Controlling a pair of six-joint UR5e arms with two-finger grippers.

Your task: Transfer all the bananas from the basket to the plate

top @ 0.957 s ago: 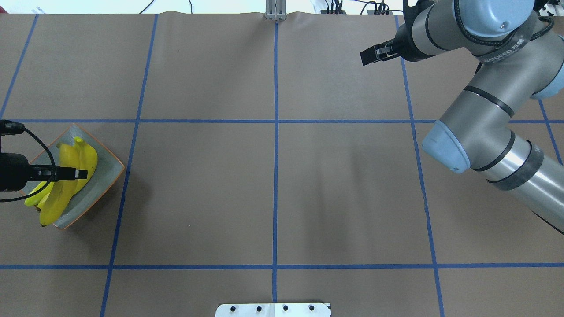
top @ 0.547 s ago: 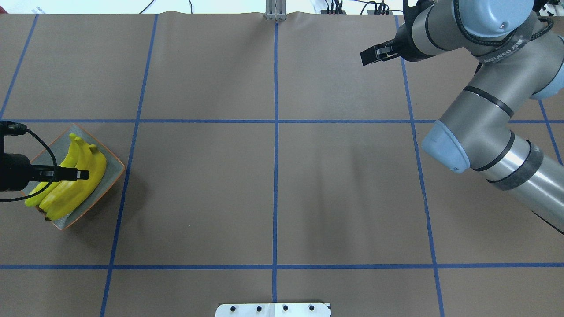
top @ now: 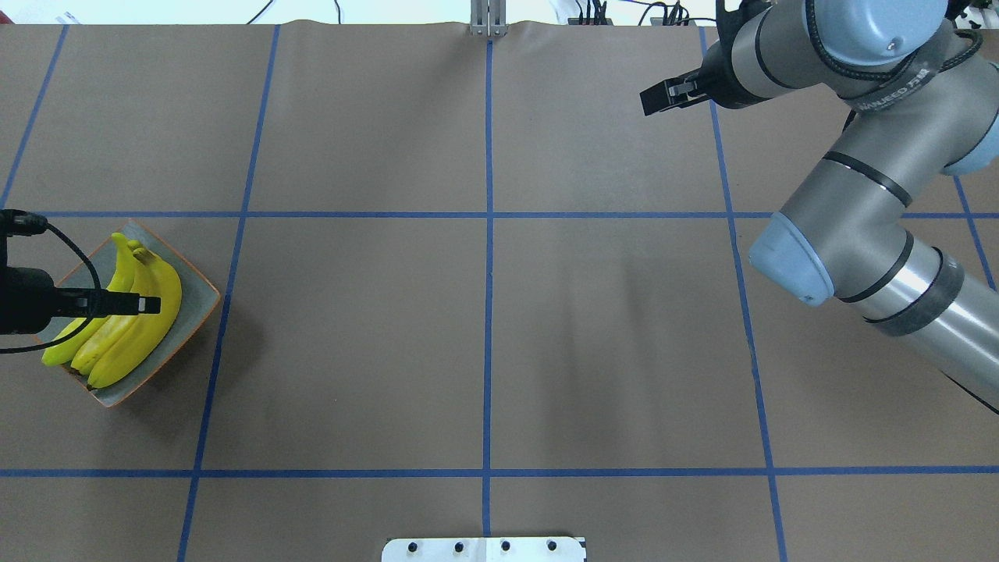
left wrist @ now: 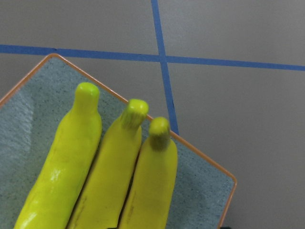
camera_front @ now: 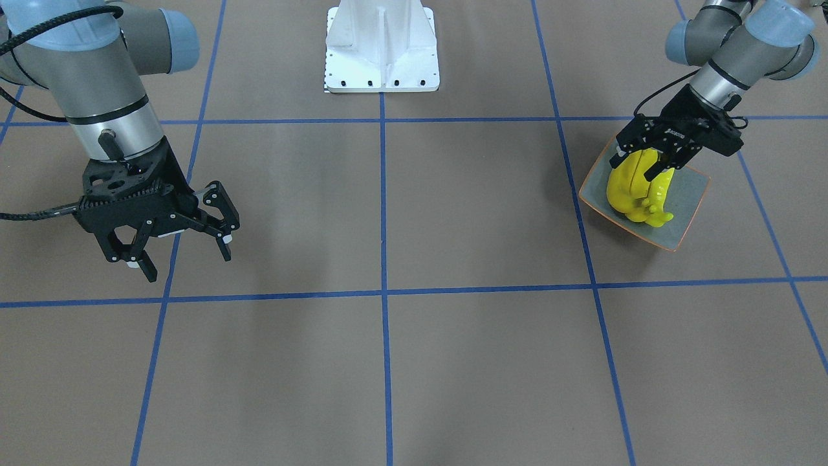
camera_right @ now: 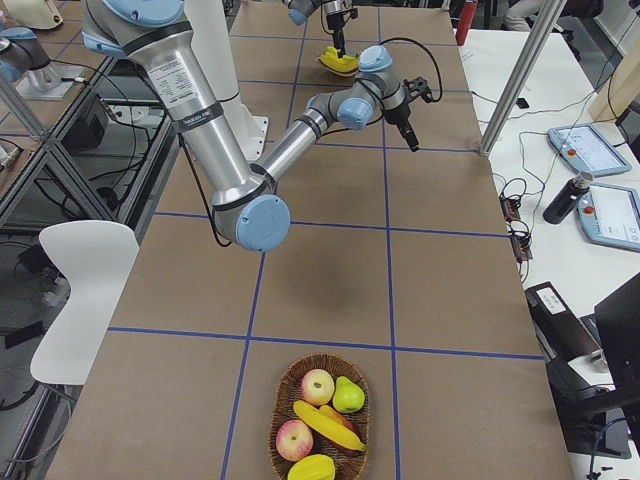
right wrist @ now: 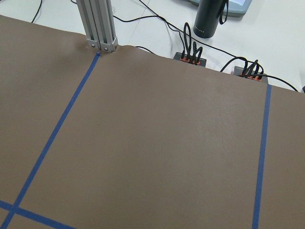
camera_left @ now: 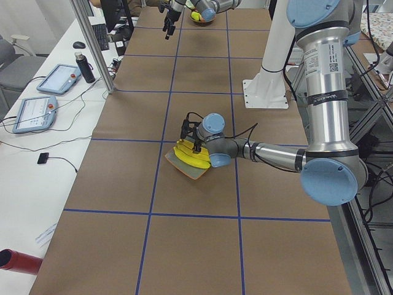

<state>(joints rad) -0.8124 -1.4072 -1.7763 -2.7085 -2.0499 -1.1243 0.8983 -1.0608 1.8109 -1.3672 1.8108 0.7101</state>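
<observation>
Three glossy yellow bananas [top: 117, 328] side by side on the square grey-blue plate [top: 191, 303], a fourth banana [camera_right: 325, 425] lying in the basket [camera_right: 283, 385]

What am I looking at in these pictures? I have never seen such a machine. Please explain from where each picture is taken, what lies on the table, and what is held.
The machine is a robot with two arms at a brown table. Each arm ends in a two-finger gripper. One picture looks down from behind the robot, one faces it from across the table, two look along the table from its ends, and two come from cameras on the wrists. The left gripper sits over yellow bananas lying on a square grey-blue plate; its fingers straddle them, but whether it grips them I cannot tell. The right gripper hangs open and empty. At the table's end on the robot's right, a basket holds more fruit, a banana among it.
</observation>
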